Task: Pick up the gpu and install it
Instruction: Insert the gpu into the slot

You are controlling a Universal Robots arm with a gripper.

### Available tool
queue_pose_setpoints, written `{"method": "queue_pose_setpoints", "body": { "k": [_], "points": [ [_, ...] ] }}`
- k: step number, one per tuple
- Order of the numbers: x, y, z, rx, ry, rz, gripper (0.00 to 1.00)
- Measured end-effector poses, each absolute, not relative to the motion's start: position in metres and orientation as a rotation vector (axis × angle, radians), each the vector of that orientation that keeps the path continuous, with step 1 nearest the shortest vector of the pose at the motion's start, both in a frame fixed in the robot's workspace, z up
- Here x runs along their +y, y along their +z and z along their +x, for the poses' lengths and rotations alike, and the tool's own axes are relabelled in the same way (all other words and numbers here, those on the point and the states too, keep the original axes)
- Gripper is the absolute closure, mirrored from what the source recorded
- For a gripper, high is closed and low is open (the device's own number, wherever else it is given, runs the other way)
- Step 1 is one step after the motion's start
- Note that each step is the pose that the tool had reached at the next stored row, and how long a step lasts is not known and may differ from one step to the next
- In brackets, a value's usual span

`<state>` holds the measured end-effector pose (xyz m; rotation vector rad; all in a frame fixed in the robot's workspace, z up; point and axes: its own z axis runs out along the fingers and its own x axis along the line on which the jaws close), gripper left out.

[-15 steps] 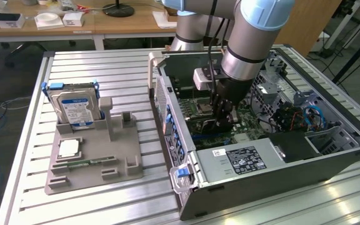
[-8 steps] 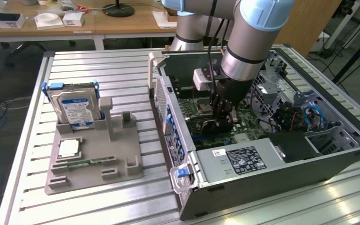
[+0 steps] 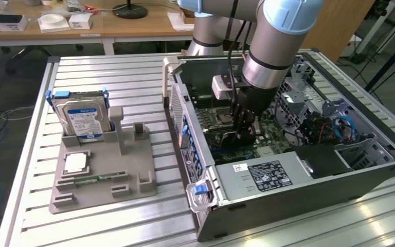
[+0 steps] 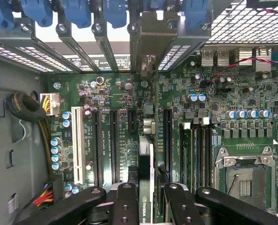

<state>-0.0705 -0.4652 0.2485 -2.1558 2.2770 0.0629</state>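
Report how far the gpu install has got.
Done: the gpu has been picked up and is inside the computer case. In hand: the hand grips it edge-on, lined up over the motherboard slots, with its bracket toward the rear openings. Left: full seating cannot be confirmed, and the hand has not let go.

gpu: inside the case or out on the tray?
The gpu is inside the case, on edge over the motherboard, clamped in the gripper. Fully seated or not: cannot tell.
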Motion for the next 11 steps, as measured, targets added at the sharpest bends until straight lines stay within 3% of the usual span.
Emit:
{"method": "queue_pose_setpoints", "body": {
  "k": [11],
  "points": [
    [-0.4651, 0.2486, -0.07, 2.275, 0.063, -2.158, 0.74]
  ]
}}
